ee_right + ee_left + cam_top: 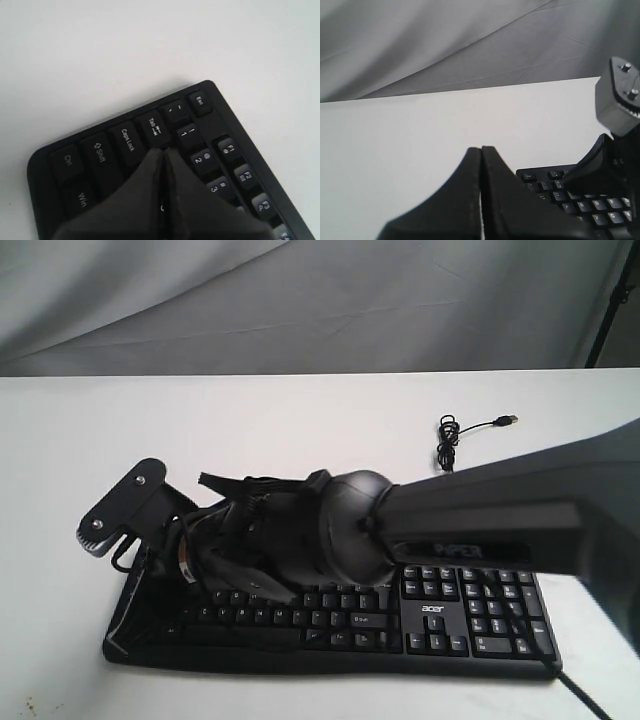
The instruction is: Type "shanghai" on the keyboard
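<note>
The black keyboard [450, 615] lies along the front of the white table, with its "acer" logo facing the exterior camera. My right arm reaches across it from the right. The right gripper [150, 585] is shut and empty at the keyboard's left end. In the right wrist view the right gripper [165, 150] has its tips just over the keyboard [75, 160], beside the Tab key [155, 129] and the 1 key. My left gripper [481, 149] is shut on nothing above bare table, off the keyboard's [600, 205] Esc corner. I cannot make it out in the exterior view.
The keyboard's thin USB cable [460, 435] lies coiled on the table behind the number pad. A grey cloth [300, 300] hangs behind the table. The right arm's grey wrist mount [620, 97] shows close by in the left wrist view.
</note>
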Action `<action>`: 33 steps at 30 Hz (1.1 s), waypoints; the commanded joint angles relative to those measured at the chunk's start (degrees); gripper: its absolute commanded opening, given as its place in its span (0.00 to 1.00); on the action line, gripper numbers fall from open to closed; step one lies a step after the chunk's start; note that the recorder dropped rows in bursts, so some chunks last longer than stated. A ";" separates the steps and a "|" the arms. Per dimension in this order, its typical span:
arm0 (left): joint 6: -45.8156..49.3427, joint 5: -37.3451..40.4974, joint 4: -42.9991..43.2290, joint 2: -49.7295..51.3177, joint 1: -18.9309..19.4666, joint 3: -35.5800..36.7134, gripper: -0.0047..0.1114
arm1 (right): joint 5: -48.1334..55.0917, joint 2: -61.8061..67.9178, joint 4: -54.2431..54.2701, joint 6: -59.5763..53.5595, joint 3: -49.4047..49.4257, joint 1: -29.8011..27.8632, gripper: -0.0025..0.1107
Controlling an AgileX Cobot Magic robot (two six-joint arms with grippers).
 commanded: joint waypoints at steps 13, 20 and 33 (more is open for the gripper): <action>-0.16 -0.16 0.01 -0.20 -0.20 0.25 0.04 | -0.18 2.41 0.88 -0.41 -1.53 0.63 0.02; -0.16 -0.16 0.01 -0.20 -0.20 0.25 0.04 | -0.76 3.89 1.78 -0.41 -1.53 0.63 0.02; -0.16 -0.16 0.01 -0.20 -0.20 0.25 0.04 | 0.58 -6.26 0.70 0.19 6.82 -1.35 0.02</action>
